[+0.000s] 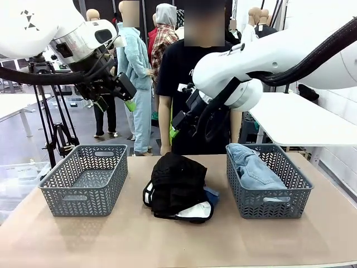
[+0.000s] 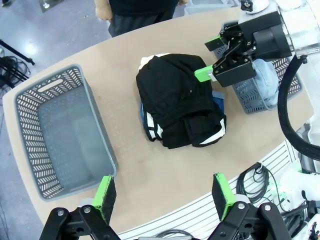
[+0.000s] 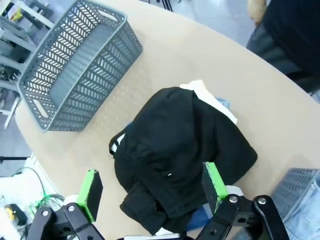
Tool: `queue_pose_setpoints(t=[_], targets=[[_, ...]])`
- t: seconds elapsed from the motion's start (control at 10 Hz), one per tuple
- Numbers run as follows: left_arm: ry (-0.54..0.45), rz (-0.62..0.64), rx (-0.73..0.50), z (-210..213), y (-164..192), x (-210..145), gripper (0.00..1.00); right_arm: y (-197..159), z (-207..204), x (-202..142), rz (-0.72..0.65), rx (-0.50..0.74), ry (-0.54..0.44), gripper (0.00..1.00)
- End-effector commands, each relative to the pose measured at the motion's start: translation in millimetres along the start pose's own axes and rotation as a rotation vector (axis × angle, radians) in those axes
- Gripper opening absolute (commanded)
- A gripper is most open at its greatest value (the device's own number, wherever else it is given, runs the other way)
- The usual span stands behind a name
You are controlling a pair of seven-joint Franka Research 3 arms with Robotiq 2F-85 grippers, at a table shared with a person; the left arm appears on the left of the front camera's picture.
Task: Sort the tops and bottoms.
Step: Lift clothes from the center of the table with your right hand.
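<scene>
The left claw (image 2: 163,192) at upper left and the right claw (image 3: 152,184) at upper centre are hanging wide open, gripping nothing. At lower centre, the black top (image 1: 177,181) is lying over the white top (image 1: 196,211) and dark jeans (image 1: 212,194). Light jeans (image 1: 254,167) are sitting in the right basket (image 1: 268,204).

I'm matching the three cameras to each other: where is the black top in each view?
Front view: black top mid-table, right of the empty grey basket.
Left wrist view: centre, right of that basket.
Right wrist view: centre, below-right of that basket.
Shared landmark: the empty grey basket.
</scene>
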State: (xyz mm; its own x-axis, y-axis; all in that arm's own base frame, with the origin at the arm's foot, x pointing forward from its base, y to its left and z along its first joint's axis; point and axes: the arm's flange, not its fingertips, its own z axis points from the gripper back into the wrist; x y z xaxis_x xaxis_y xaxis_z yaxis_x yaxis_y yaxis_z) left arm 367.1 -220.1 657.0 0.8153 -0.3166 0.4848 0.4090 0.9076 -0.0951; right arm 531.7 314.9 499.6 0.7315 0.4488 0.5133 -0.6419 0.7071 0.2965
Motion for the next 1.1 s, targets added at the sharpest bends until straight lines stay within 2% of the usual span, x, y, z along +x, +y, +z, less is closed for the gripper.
queue_pose_setpoints(t=[0.0,0.4,0.7,1.0], targets=[[-0.005,0.001,0.006,1,2,-1,1.0,-14,-31,6,-0.07,-0.019,0.118,1.0],[-0.005,0.001,0.006,1,2,-1,1.0,-21,-74,28,-0.07,-0.022,0.234,1.0],[-0.005,0.001,0.006,1,2,-1,1.0,-26,-103,30,-0.097,-0.065,0.357,1.0],[-0.005,0.001,0.006,1,2,-1,1.0,-32,-121,29,-0.11,-0.074,0.413,1.0]])
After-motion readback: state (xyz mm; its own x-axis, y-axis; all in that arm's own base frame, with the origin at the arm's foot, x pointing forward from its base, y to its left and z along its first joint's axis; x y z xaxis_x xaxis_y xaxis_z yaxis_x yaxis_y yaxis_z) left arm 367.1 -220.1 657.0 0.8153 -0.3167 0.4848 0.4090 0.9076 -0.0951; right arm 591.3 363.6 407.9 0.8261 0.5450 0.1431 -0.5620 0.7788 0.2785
